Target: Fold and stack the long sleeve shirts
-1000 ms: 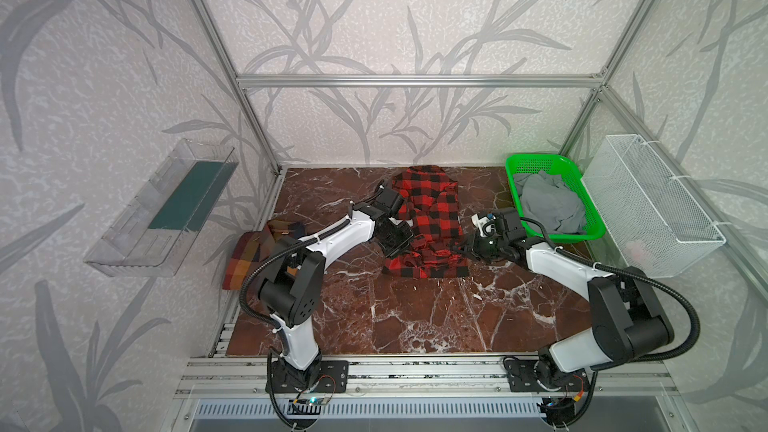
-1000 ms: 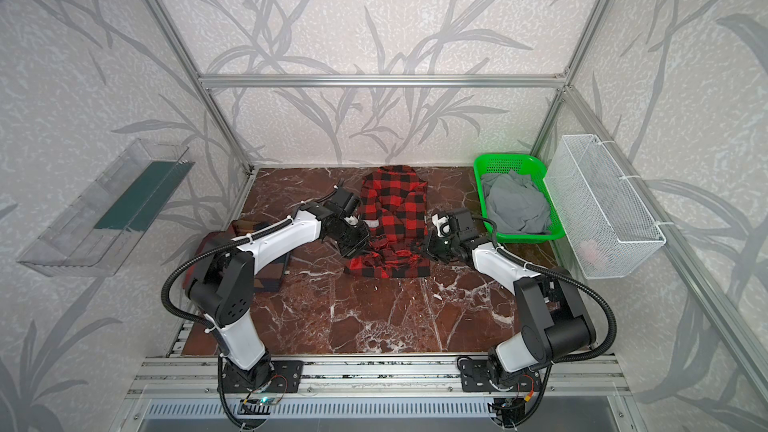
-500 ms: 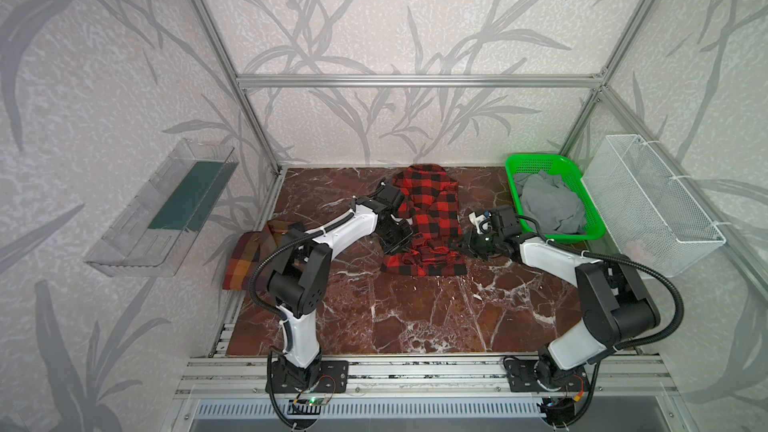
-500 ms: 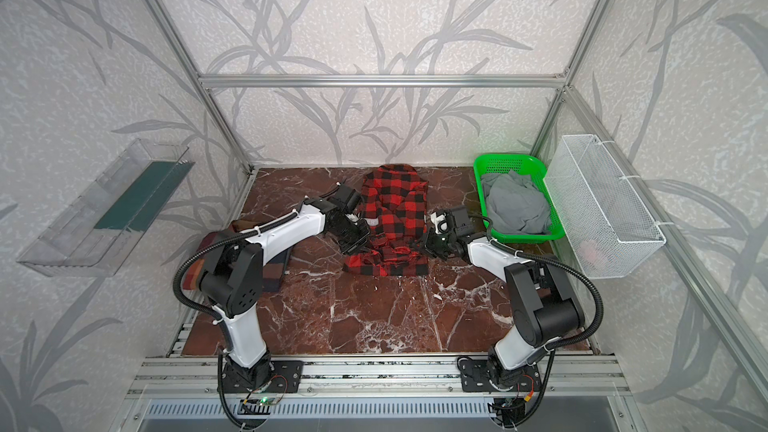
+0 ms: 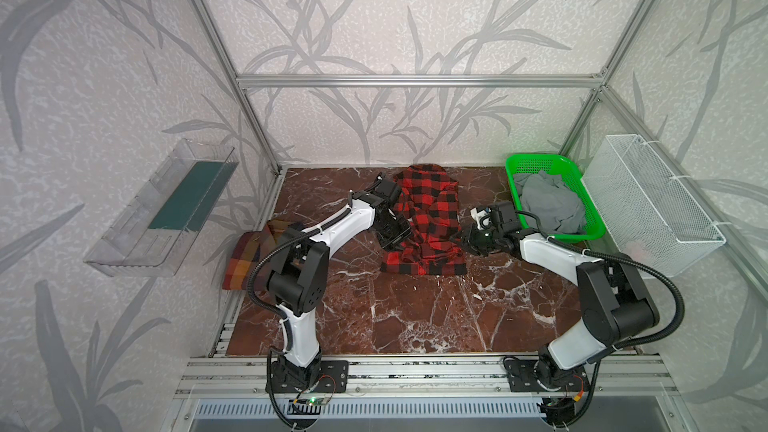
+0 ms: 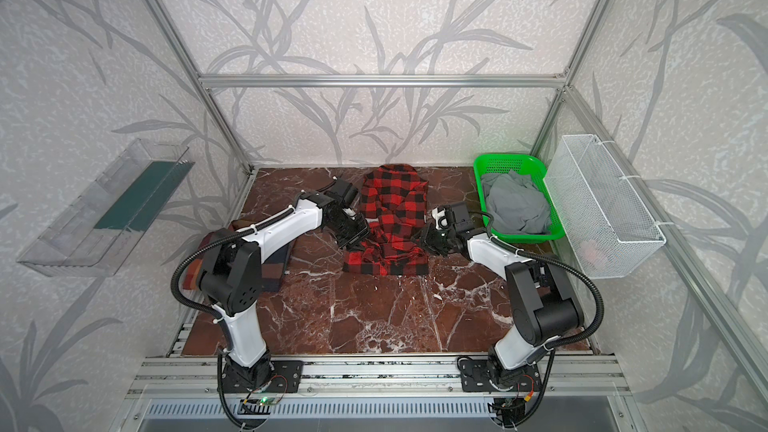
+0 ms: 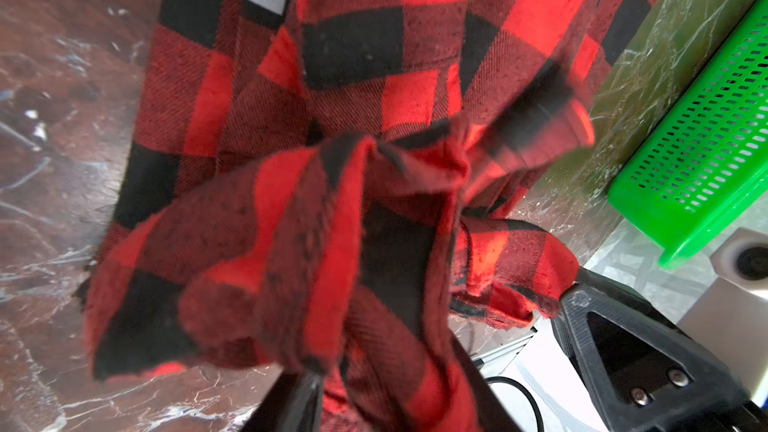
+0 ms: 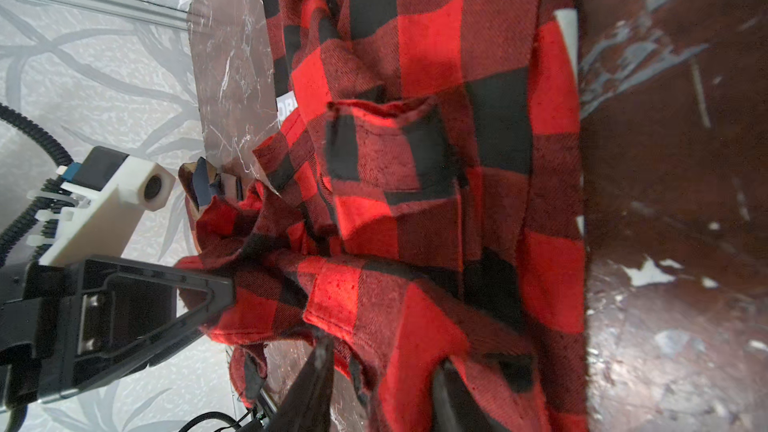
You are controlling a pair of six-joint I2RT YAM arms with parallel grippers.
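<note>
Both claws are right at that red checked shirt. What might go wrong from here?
1. The red-and-black shirt is bunched in wrinkles between the left gripper and right gripper; the fold may end up lumpy.
2. Cloth lies between the parted jaws in both wrist views, so it might snag when the arms pull away.

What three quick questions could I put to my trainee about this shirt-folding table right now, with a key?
1. True or false: the red-and-black buffalo check flannel shirt lies on the brown marble tabletop, outside the green plastic basket.
2. What lies in that basket? A) crumpled grey cloth B) a plaid shirt C) nothing
3. Fill in: the brown-and-orange plaid flannel shirt lies on the ___ arm's side.
Key: 1 true; 2 A; 3 left.
</note>
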